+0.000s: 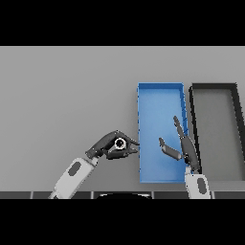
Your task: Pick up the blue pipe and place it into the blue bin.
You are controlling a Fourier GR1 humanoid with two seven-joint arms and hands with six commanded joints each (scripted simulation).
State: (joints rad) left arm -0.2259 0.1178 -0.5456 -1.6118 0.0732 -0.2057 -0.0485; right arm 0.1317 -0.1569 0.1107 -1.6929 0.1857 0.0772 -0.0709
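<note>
Blue pipe point(119, 143) sits gripped in the left robot hand point(111, 146) beside the blue bin point(160, 93); right robot hand point(183, 143) hangs spread above the bin.

The grey table point(62, 95) looks matt and smooth. Under the right hand point(184, 146) the blue bin point(160, 93) shows a flat, plastic-like finish, and beside that hand the black bin point(213, 87) looks equally dull. Both hands look dark and slightly glossy.
</note>
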